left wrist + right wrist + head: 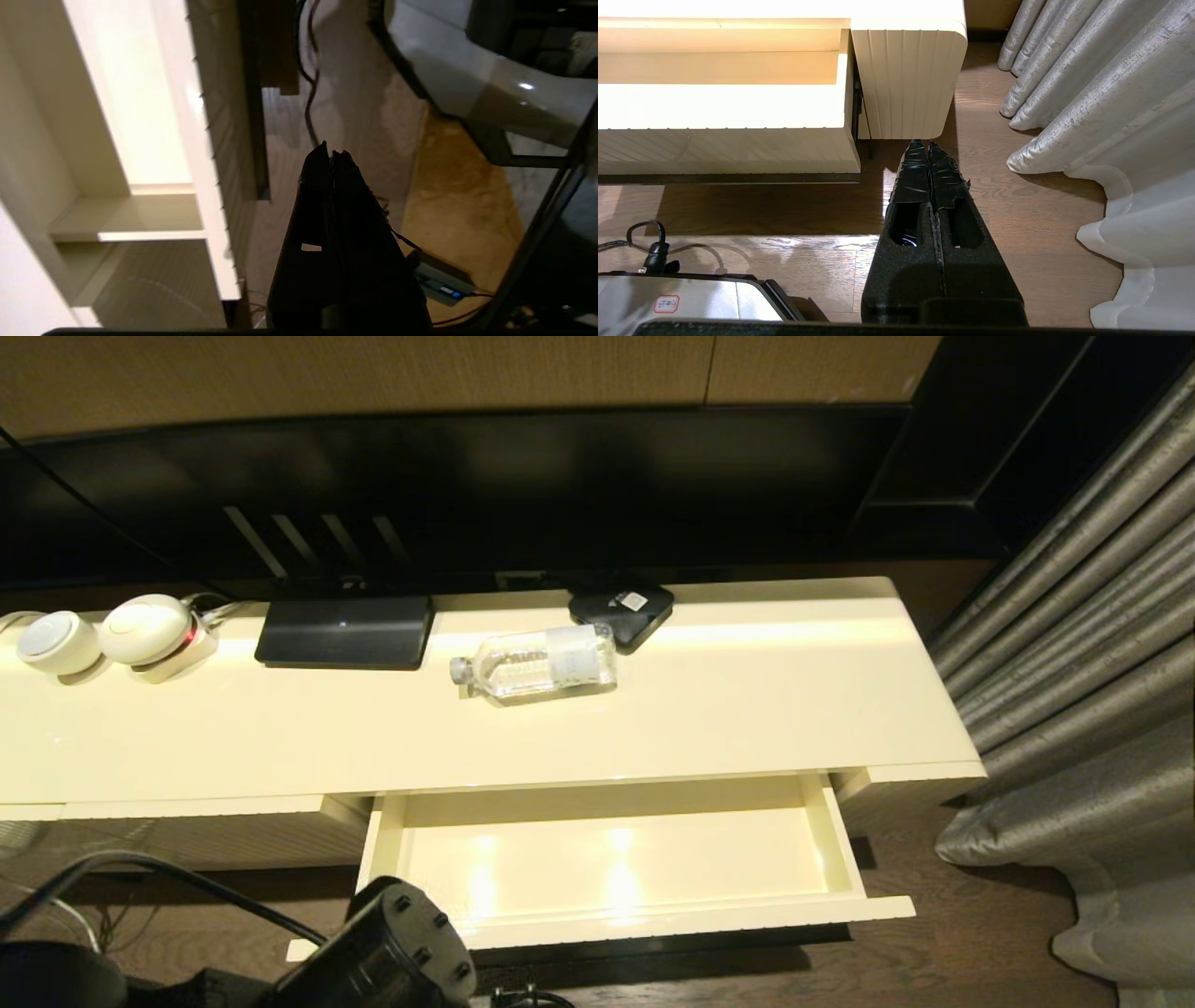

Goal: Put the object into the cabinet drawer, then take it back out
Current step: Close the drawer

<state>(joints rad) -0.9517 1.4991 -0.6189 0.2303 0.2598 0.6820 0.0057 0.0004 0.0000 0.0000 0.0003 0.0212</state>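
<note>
The object, a small clear water bottle (537, 663) with a whitish label, lies on its side on the cream cabinet top (747, 700), cap pointing left. Below it the cabinet drawer (616, 922) stands pulled open, its glossy interior empty. My left arm (392, 947) shows low at the drawer's front left corner. My left gripper (332, 151) is shut with nothing in it, hanging over the floor beside the drawer's ribbed front (231, 140). My right gripper (928, 143) is shut and empty, low over the wooden floor near the drawer's right end (728, 149).
A black square box (621, 607) sits just behind the bottle. A flat black device (345, 630) and white round devices (140, 630) stand to the left. A grey curtain (1083, 663) hangs at the right. Cables and a power strip (441, 287) lie on the floor.
</note>
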